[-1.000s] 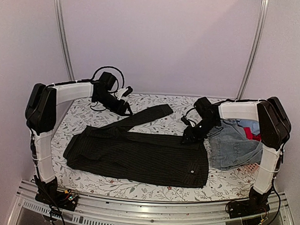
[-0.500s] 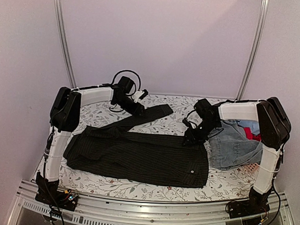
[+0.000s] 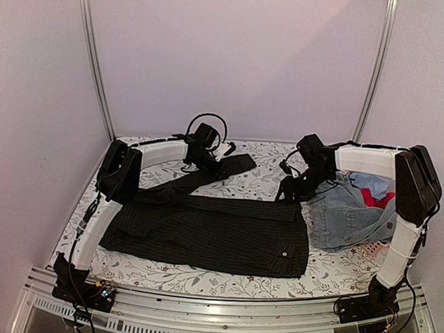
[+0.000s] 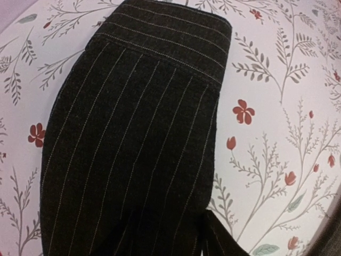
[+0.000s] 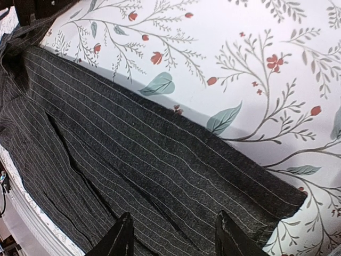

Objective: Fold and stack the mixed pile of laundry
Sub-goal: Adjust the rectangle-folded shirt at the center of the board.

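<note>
The black pinstriped shirt [image 3: 212, 232] lies spread flat across the table, one sleeve [image 3: 226, 167] reaching to the back centre. My left gripper [image 3: 220, 152] hovers low over that sleeve near its cuff [image 4: 170, 37]; its dark fingers are apart, one over the sleeve's middle and one at its right edge, open [image 4: 165, 242]. My right gripper [image 3: 289, 191] is open and empty just above the shirt's far right corner [image 5: 176, 237]. At the right lies the rest of the pile: light-blue denim [image 3: 345, 216], a red garment [image 3: 369, 196] and a pale blue one [image 3: 369, 180].
A pink slatted basket [image 3: 371, 252] sits under the denim at the right edge. The flowered table cloth [image 3: 224, 281] shows in front of the shirt. Two metal posts [image 3: 94, 58] stand at the back corners.
My left arm has swung right along the back of the table and now stands over the sleeve. My right gripper has shifted slightly back. The shirt lies much as before.
</note>
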Available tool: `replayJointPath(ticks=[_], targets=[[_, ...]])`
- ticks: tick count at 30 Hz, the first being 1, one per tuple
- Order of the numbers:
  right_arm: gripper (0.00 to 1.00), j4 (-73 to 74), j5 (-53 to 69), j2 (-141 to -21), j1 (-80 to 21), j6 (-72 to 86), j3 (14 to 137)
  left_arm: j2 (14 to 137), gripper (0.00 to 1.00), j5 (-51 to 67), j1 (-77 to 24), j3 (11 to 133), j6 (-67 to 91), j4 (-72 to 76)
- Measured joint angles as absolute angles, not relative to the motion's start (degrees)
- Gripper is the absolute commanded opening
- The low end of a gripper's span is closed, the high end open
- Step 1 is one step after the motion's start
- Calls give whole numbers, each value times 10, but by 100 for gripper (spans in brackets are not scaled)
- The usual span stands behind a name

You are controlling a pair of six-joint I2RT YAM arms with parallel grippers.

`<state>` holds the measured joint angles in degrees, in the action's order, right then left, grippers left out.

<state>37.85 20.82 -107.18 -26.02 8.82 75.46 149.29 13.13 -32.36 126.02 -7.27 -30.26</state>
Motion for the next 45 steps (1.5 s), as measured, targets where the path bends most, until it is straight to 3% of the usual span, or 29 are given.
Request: replayJointPath(ticks=[3, 4, 11, 19, 27, 34, 45], targets=[[64, 374, 197, -1059, -255, 85, 755, 1494, 3, 128, -324, 1261, -74, -302], [68, 370, 192, -1054, -255, 81, 755, 1494, 0, 131, -324, 1261, -72, -303], [84, 290, 162, -970, -255, 37, 735, 1460, 0, 214, -321, 1218, -71, -317], [98, 167, 173, -834, -260, -41, 659, 1307, 0, 374, -295, 1164, -72, -349], [99, 116, 183, -769, -332, -91, 620, 1204, 0, 510, -284, 1111, -66, -389], [99, 67, 120, -765, -444, -98, 567, 1184, 0, 575, -278, 1027, -28, -384], [84, 39, 95, -852, -504, -112, 572, 1216, 0, 527, -245, 847, 7, -377]])
